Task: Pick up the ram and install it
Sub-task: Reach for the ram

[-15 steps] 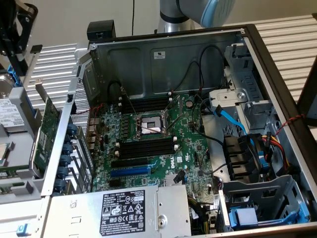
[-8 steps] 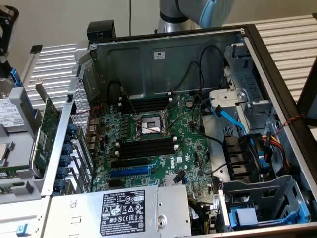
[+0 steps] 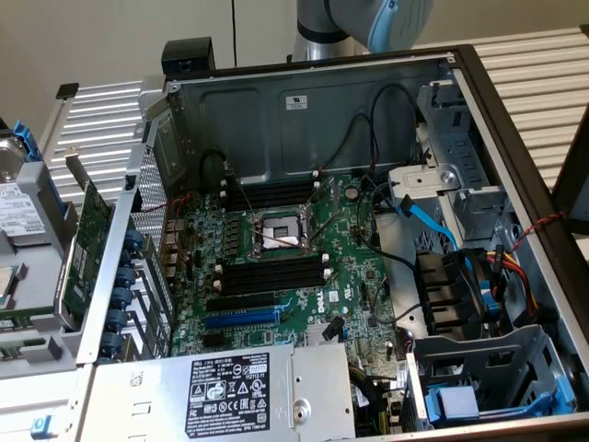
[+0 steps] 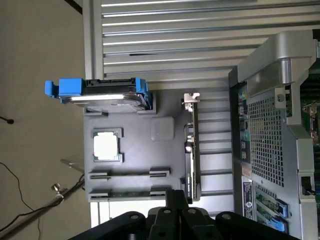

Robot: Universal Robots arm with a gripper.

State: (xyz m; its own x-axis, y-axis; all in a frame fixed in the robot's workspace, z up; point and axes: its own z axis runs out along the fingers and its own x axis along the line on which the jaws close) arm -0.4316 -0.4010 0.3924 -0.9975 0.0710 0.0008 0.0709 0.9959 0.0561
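Grey tray holds the ram, a thin dark-green strip; gripper closed, empty.

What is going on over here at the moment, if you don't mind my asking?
A robot arm is working beside an open computer case. Its end effector is shut, with nothing visibly held, and hangs over the grey tray next to the case. It is nearest what looks like the ram, which lies in its holder on that tray. The memory slots on the motherboard look empty, so nothing is installed yet.
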